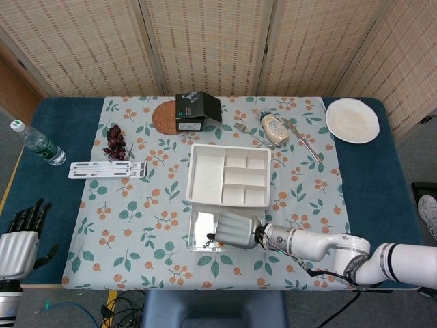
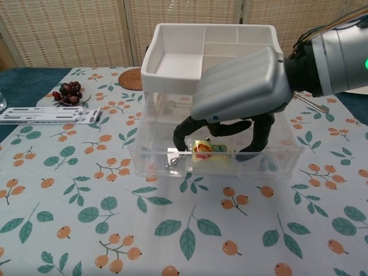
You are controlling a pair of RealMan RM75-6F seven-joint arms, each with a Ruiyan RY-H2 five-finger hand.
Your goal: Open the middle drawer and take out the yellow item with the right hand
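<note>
Two bottles (image 1: pixel 38 145), one plate (image 1: pixel 351 120), one coaster (image 1: pixel 164 117), two hands (image 1: pixel 235 229).

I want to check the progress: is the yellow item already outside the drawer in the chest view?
No, the yellow item lies inside the clear drawer, under the fingers of the right robot hand.
</note>
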